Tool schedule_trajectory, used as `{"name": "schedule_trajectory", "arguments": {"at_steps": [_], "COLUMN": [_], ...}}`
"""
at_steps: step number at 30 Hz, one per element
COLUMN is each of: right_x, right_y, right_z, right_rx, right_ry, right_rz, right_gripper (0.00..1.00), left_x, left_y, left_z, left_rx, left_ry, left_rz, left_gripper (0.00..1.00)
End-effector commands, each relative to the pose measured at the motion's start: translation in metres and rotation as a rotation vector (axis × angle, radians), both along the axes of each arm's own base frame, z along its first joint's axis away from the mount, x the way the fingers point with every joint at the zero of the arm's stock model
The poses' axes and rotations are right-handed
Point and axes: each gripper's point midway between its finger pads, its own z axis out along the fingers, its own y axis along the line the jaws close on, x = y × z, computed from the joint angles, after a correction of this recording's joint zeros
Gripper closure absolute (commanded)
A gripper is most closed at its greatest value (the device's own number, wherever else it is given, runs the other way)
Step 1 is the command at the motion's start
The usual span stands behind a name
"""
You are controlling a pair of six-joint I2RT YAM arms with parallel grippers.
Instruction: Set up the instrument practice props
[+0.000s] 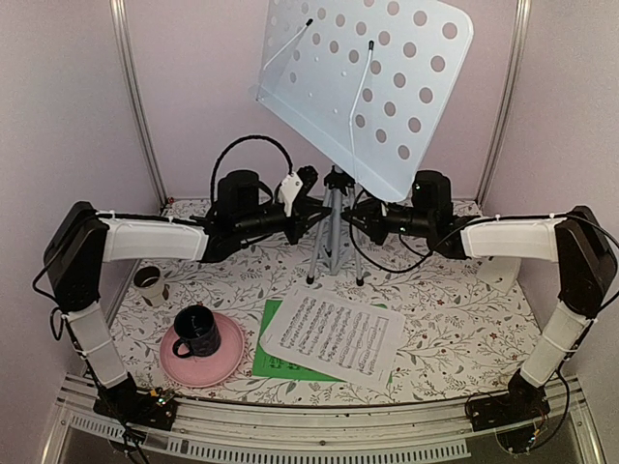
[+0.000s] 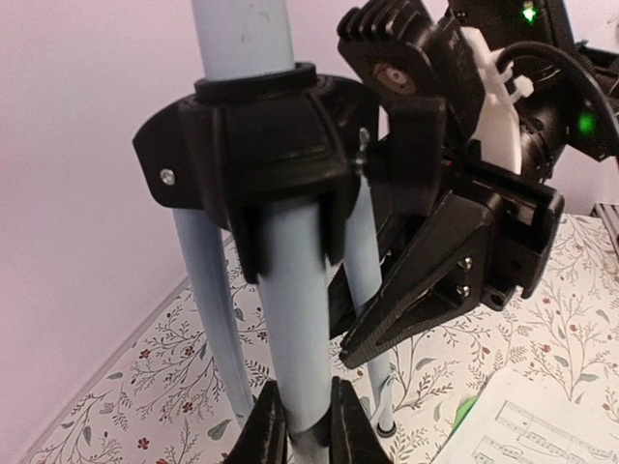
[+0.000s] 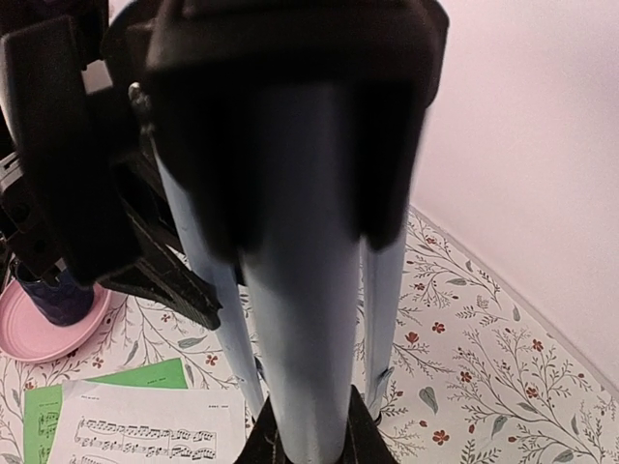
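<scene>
The pale-blue perforated music stand (image 1: 368,87) stands upright on its silver tripod (image 1: 334,232) at the back centre. My left gripper (image 1: 311,206) is shut on a tripod tube (image 2: 290,319), with one finger on each side of it. My right gripper (image 1: 360,222) is shut on a tripod tube from the other side (image 3: 309,319). The white sheet of music (image 1: 334,333) lies flat in front of the tripod, overlapping the green sheet (image 1: 276,365). A small white shape (image 1: 500,275) below my right forearm may be the metronome. It is mostly hidden.
A dark mug (image 1: 196,332) sits on a pink plate (image 1: 227,360) at the front left. A small beige cup (image 1: 150,283) stands behind it near the left wall. Pink walls close in the back and both sides. Cables loop beside the tripod.
</scene>
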Motion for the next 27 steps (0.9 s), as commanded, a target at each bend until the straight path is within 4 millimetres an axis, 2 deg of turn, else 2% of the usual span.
{"name": "schedule_trajectory", "arguments": {"at_steps": [1, 5, 8, 11, 12, 15, 19, 22, 27], "right_x": [0.066, 0.079, 0.087, 0.098, 0.103, 0.112, 0.118, 0.122, 0.120], "right_y": [-0.102, -0.113, -0.126, -0.144, -0.148, -0.153, -0.140, -0.126, -0.094], "right_z": [0.048, 0.050, 0.048, 0.035, 0.043, 0.045, 0.038, 0.032, 0.018], "right_rx": [0.033, 0.007, 0.001, -0.008, 0.001, 0.006, 0.028, 0.058, 0.029], "right_ry": [-0.051, -0.044, -0.038, 0.003, -0.011, -0.015, 0.007, 0.038, 0.057], "right_rz": [-0.361, -0.384, -0.399, -0.427, -0.432, -0.436, -0.377, -0.341, -0.275], "right_gripper": [1.00, 1.00, 1.00, 1.00, 1.00, 1.00, 1.00, 1.00, 1.00], "left_x": [0.069, 0.080, 0.087, 0.093, 0.096, 0.105, 0.111, 0.114, 0.116], "left_y": [0.095, 0.105, 0.117, 0.126, 0.129, 0.133, 0.125, 0.115, 0.113], "left_z": [0.015, 0.004, 0.005, 0.008, 0.008, 0.004, 0.002, -0.011, -0.031], "left_rx": [0.025, 0.051, 0.049, 0.049, 0.048, 0.045, 0.024, 0.011, 0.023], "left_ry": [-0.046, -0.010, -0.009, -0.008, -0.003, 0.023, 0.035, 0.075, 0.110], "left_rz": [0.281, 0.296, 0.322, 0.338, 0.346, 0.344, 0.315, 0.283, 0.281], "left_gripper": [1.00, 1.00, 1.00, 1.00, 1.00, 1.00, 1.00, 1.00, 1.00]}}
